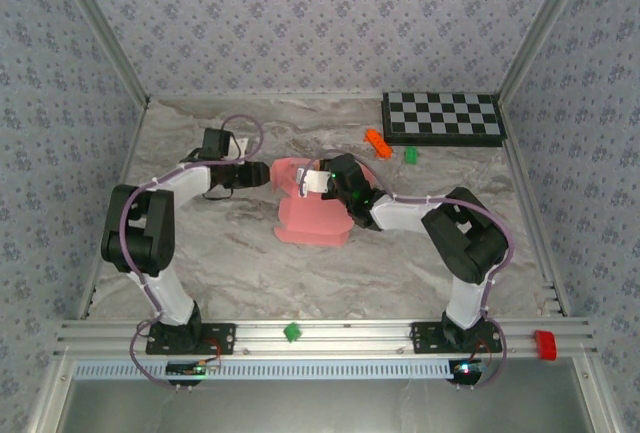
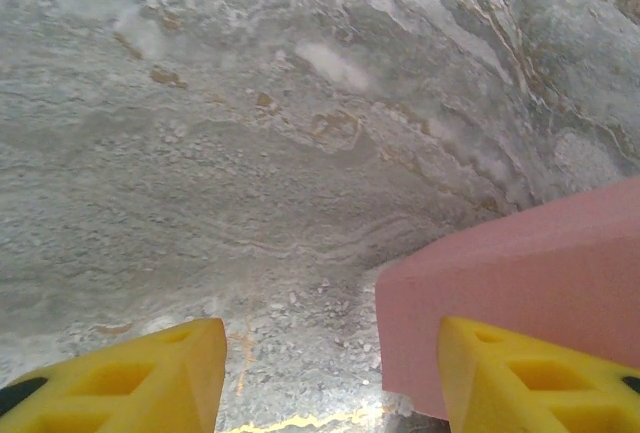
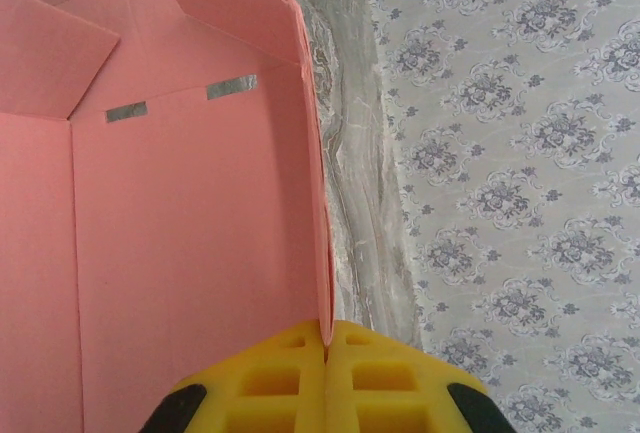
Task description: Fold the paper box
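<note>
One paper box (image 1: 310, 215), one checkerboard (image 1: 443, 116).

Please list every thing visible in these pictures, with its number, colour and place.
table: one, grey marble, under all
paper box: one, salmon pink, partly folded, middle of table
checkerboard: one, black and white, far right corner
orange block: one, orange, beside the checkerboard
green block: one, green, beside orange block
walls: three, grey flowered paper, around the table
rail: one, silver, near edge
green piece: one, green, on the rail, middle
red piece: one, red, right end of rail
left gripper: one, yellow, open, left of box
right gripper: one, yellow, shut on box wall
</note>
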Available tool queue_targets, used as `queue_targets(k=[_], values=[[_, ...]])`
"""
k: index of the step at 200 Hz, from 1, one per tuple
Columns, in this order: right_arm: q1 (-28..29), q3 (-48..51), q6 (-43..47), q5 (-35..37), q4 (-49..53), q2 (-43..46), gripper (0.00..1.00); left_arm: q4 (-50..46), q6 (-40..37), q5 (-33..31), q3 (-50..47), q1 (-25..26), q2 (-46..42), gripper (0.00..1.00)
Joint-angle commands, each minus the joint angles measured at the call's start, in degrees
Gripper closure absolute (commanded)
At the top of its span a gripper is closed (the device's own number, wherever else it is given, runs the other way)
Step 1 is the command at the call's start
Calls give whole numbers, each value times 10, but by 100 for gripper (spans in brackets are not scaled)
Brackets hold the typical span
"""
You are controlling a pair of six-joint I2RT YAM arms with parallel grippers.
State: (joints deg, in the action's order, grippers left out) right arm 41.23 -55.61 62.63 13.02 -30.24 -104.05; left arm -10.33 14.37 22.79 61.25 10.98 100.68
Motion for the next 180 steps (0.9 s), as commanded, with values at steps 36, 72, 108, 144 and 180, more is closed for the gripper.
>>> queue_targets(k=[36,72,108,144,180], values=[[7,11,15,8,-24,-11,100,-2,-30,63,14,1,2,44],[10,14,21,16,-30,-13,100,6,-36,96,9,1,2,46],[13,17,22,19,-34,-15,100,10,-36,121,12,1,13,52],[15,18,23,25,-37,-18,100,15,-33,134,15,7,21,53],[15,18,27,30,-41,-22,100,18,-35,142,18,18,29,54]])
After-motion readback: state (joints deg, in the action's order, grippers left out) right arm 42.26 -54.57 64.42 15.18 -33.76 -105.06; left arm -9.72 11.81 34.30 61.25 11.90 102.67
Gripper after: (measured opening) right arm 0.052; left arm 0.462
